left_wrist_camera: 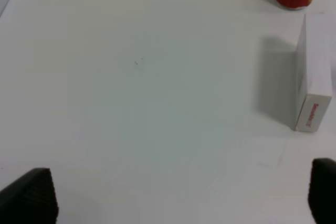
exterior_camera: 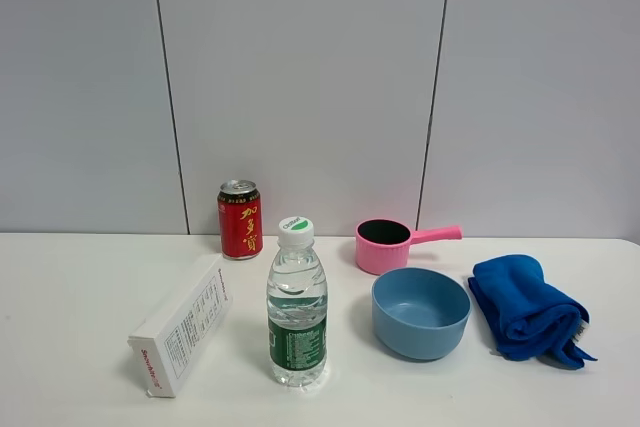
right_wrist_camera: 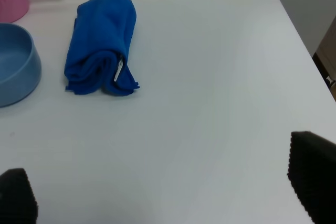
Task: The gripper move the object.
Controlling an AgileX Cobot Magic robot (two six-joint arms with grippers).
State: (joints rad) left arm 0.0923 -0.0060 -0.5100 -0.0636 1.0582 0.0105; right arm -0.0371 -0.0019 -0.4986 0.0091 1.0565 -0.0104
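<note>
Both pincers, left gripper (left_wrist_camera: 181, 195) and right gripper (right_wrist_camera: 168, 195), spread wide over bare table (exterior_camera: 80, 287); advised: centre squarely over chosen object before closing.

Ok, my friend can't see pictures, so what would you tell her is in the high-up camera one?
A white table against a grey wall holds six things: a water bottle in front, a white box lying to its left, a red can behind, and a pink pot, blue bowl and blue cloth to the right.
</note>
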